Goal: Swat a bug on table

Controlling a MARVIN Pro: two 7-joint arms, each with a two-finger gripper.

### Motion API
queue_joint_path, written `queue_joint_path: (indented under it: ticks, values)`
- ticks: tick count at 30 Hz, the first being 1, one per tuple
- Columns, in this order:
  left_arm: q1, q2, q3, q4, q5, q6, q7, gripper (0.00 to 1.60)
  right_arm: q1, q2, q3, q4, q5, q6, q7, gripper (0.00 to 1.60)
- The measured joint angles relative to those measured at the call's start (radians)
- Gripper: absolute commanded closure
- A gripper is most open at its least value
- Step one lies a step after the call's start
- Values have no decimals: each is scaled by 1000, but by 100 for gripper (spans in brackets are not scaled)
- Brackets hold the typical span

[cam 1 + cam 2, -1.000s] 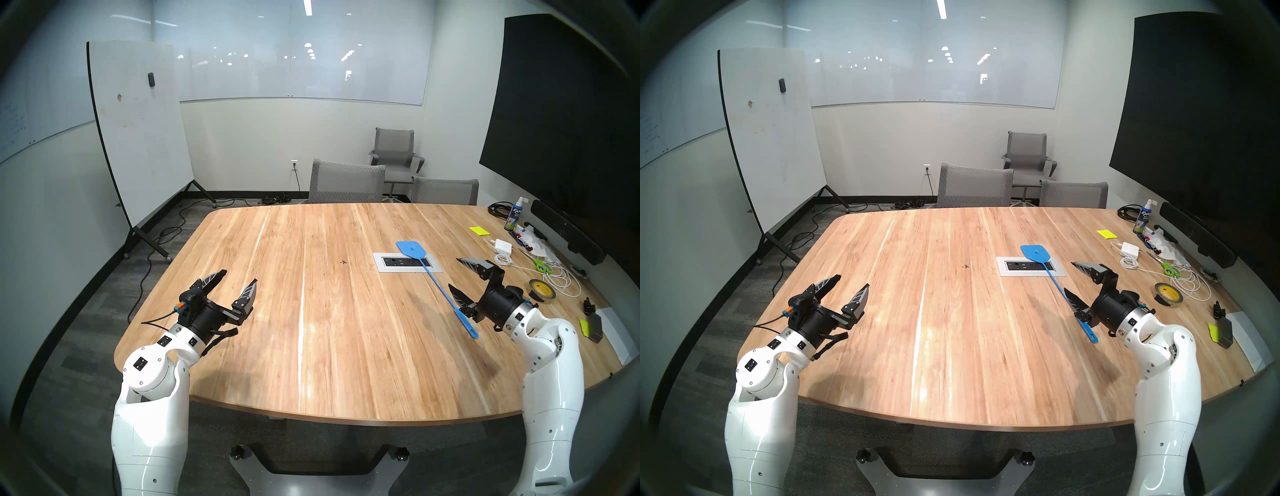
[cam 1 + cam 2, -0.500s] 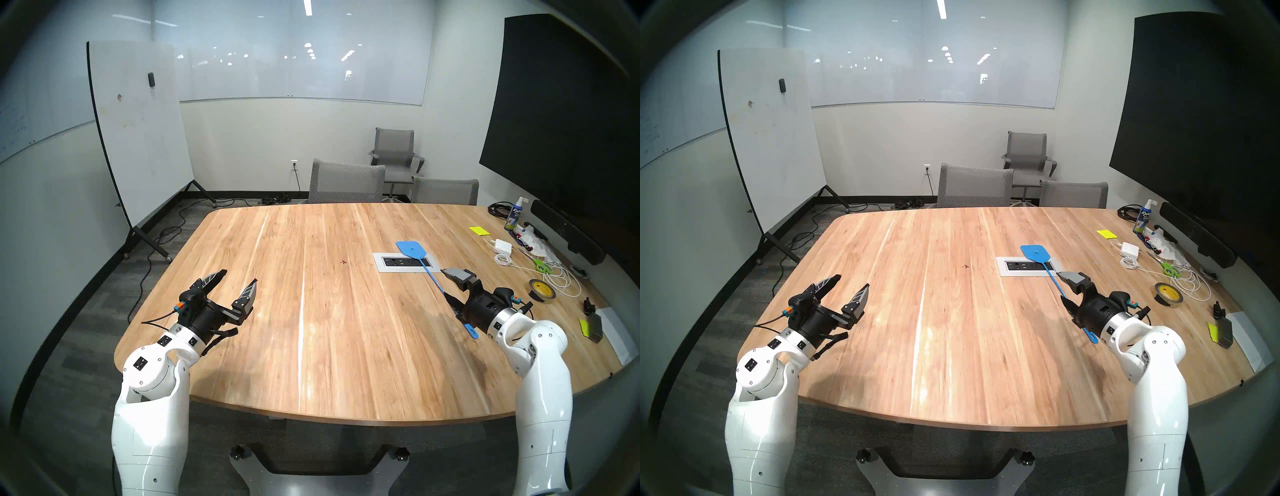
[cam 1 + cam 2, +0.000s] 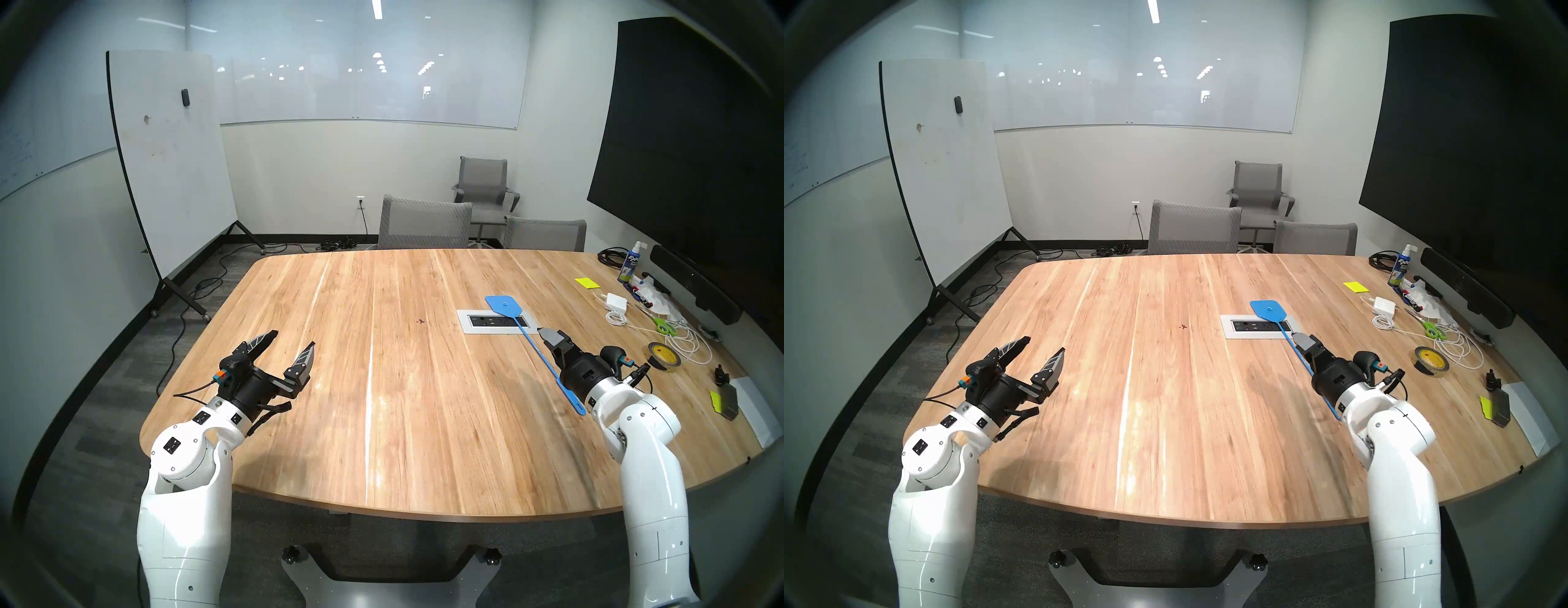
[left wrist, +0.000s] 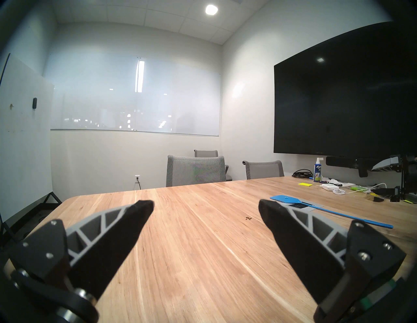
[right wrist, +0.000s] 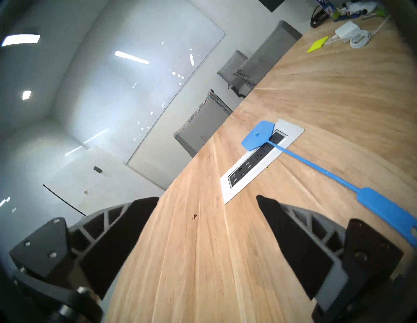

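The bug (image 3: 420,322) is a tiny dark speck on the wooden table (image 3: 382,424), left of the outlet panel; it also shows in the wrist views as the bug (image 4: 248,218) and the bug (image 5: 194,216). A blue swatter (image 3: 503,306) lies flat, its head on the panel and its handle running toward me. My right gripper (image 3: 553,346) hovers over the handle, rolled on its side and open. In the right wrist view the swatter handle (image 5: 388,209) lies outside the right finger, with nothing in the right gripper (image 5: 207,198). My left gripper (image 3: 293,339) stands open and empty at the near left.
The silver outlet panel (image 3: 498,322) is set into the table. Clutter along the right edge: tape roll (image 3: 664,357), green scissors (image 3: 662,325), white charger with cable (image 3: 615,301), spray bottle (image 3: 632,263), yellow notes (image 3: 584,282). Grey chairs (image 3: 424,223) stand at the far side.
My right arm has swung left and the wrist has rolled, bringing the open gripper from beside the swatter handle to over it. The left arm, swatter and bug have not moved.
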Motion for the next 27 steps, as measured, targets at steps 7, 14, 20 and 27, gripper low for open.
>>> queue_joint_path:
  ticks: [7,14,20,27]
  values:
    - [-1,-2,-2,1,1,0,-3,0,-22,16,-23,30,-152,-114,79,0]
    - [-2,-4,-4,4,3,0,-6,0,-25,43,-42,95,-295,-227,126,0]
    - [-3,-5,-5,5,4,-1,-8,0,-22,64,-52,139,-389,-304,153,0]
    - [-5,-7,-7,7,5,-1,-10,0,-10,89,-63,197,-508,-414,187,0]
